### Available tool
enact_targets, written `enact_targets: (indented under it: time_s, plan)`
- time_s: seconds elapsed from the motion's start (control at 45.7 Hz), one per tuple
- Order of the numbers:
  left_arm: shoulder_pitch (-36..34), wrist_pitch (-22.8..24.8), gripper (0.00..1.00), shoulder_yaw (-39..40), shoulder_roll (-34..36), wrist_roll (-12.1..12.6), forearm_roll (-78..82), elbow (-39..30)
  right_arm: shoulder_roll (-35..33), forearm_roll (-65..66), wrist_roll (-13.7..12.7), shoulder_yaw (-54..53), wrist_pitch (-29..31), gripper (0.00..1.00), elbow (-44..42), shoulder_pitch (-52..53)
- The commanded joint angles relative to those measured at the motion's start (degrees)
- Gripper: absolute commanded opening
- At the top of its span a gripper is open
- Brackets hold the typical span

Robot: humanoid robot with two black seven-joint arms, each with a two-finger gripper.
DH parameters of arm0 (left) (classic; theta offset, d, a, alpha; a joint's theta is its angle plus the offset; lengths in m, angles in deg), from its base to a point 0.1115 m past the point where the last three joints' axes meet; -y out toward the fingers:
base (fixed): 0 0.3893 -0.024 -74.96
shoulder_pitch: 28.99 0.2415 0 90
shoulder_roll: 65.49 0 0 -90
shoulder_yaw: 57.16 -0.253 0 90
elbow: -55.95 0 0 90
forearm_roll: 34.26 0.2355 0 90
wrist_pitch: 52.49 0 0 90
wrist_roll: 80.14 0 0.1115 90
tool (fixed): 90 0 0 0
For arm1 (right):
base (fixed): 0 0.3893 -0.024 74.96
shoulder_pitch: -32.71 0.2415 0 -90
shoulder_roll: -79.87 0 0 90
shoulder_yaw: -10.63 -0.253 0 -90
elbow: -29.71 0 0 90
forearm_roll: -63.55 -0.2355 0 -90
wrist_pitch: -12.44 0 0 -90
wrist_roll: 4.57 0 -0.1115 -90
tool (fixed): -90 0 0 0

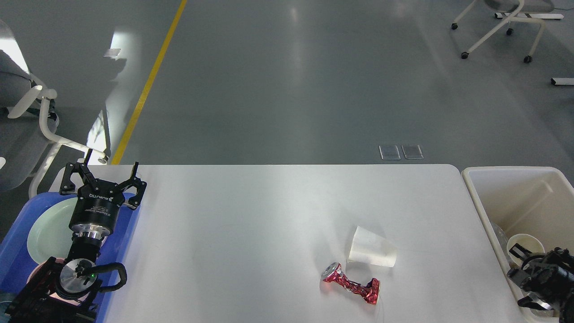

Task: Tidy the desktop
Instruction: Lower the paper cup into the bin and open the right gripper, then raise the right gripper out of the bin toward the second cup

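— While I stood watching, what lay before the robot?

— When I looked, the desktop (pixel 251 233) filled the lower middle of the head view, a wide, pale grey-white surface with rounded far corners. On its right half a white paper cup (pixel 372 252) lay tipped on its side. Just in front of it, almost touching, lay a crushed red can (pixel 351 284), pinched thin at the waist.

— And the arms?

— From the lower left rose the left arm. The left gripper (pixel 102 172) hung over the far end of a blue tray (pixel 130 233), its two black fingers spread wide apart with nothing between them. A pale green plate (pixel 47 229) sat in that tray, partly hidden behind the arm.

— What about the right side?

— A cream-white bin (pixel 482 204) stood just off the desktop's right edge. The right gripper (pixel 522 264) was low inside it, dark and cut off by the corner of the view. A cup (pixel 524 244) sat right by its fingers, but I could not tell whether they clasped it or stood apart.

— Anything further off?

— A yellow line (pixel 148 83) ran across the grey floor, and white chair legs (pixel 497 31) on castors stood far right.
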Motion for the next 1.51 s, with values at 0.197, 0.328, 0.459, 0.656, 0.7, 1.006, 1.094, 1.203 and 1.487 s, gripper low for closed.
enact_targets:
  time_s: [0.197,0.328,0.459,0.656,0.7,1.006,1.094,1.203,1.487]
  plan:
    - [0.00,0.00,0.97,0.00,0.00,0.02,0.00,0.00,0.22,0.00,0.00,0.14,-0.21,0.00,0.03,-1.10]
    - [0.00,0.00,0.97,0.00,0.00,0.02,0.00,0.00,0.22,0.00,0.00,0.14,-0.30,0.00,0.03,-1.62]
    - [0.00,0.00,0.97,0.00,0.00,0.02,0.00,0.00,-0.13,0.00,0.00,0.14,-1.53,0.33,0.03,-1.54]
    - [0.00,0.00,0.97,0.00,0.00,0.02,0.00,0.00,-0.22,0.00,0.00,0.23,-8.74,1.00,0.11,-1.54]
    - [0.00,0.00,0.97,0.00,0.00,-0.07,0.00,0.00,-0.22,0.00,0.00,0.23,-8.74,1.00,0.11,-1.54]
    - [0.00,0.00,0.97,0.00,0.00,-0.07,0.00,0.00,-0.57,0.26,0.00,0.06,-8.65,1.00,0.91,-0.57]
    - [0.00,0.00,0.97,0.00,0.00,0.02,0.00,0.00,-0.75,0.88,0.00,0.06,-8.13,1.00,1.69,0.92]
    - [0.00,0.00,0.97,0.00,0.00,0.02,0.00,0.00,-4.17,1.84,0.09,0.93,-5.49,1.00,7.39,6.89]
    - [0.00,0.00,0.97,0.00,0.00,0.02,0.00,0.00,-14.19,20.29,-0.17,2.42,2.50,1.00,26.12,27.89]
